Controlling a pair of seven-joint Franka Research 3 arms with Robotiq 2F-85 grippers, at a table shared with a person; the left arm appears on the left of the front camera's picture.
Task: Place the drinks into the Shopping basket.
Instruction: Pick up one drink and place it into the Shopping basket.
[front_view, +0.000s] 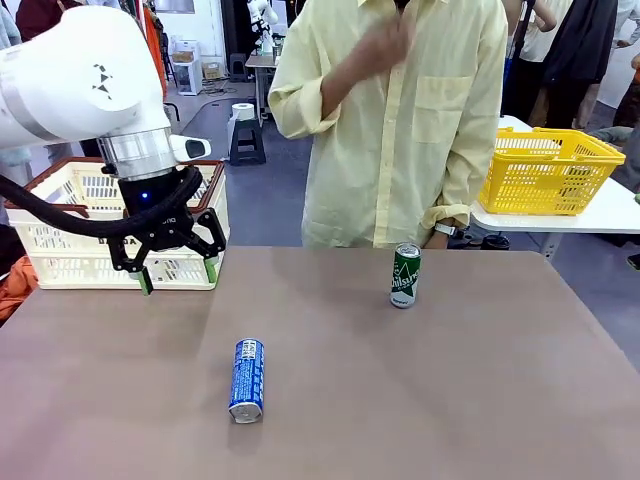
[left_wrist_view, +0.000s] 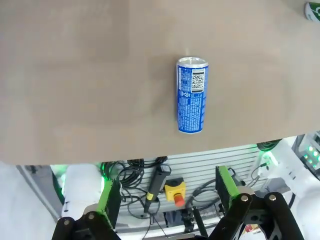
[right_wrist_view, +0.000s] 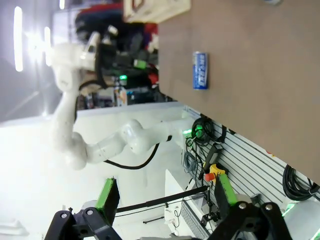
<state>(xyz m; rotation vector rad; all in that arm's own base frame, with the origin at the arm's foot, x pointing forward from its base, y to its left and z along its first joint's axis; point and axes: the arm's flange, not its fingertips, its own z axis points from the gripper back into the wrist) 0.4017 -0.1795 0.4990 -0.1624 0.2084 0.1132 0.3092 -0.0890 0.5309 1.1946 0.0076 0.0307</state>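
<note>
Blue can (front_view: 246, 380) lies sideways by the desk's (front_view: 450, 400) near edge, green can (front_view: 405, 275) upright toward the far edge; left tool (front_view: 178, 277) and right tool (right_wrist_view: 165, 189) gape.

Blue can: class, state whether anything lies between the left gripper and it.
Nothing visible does. The left gripper hangs open by the cream basket; bare tabletop separates it from the blue can lying on its side. The green can stands aside.

Blue can (left_wrist_view: 192, 96) lies flat on the table (left_wrist_view: 75, 75) (pincer (left_wrist_view: 168, 175) spread wide).
</note>
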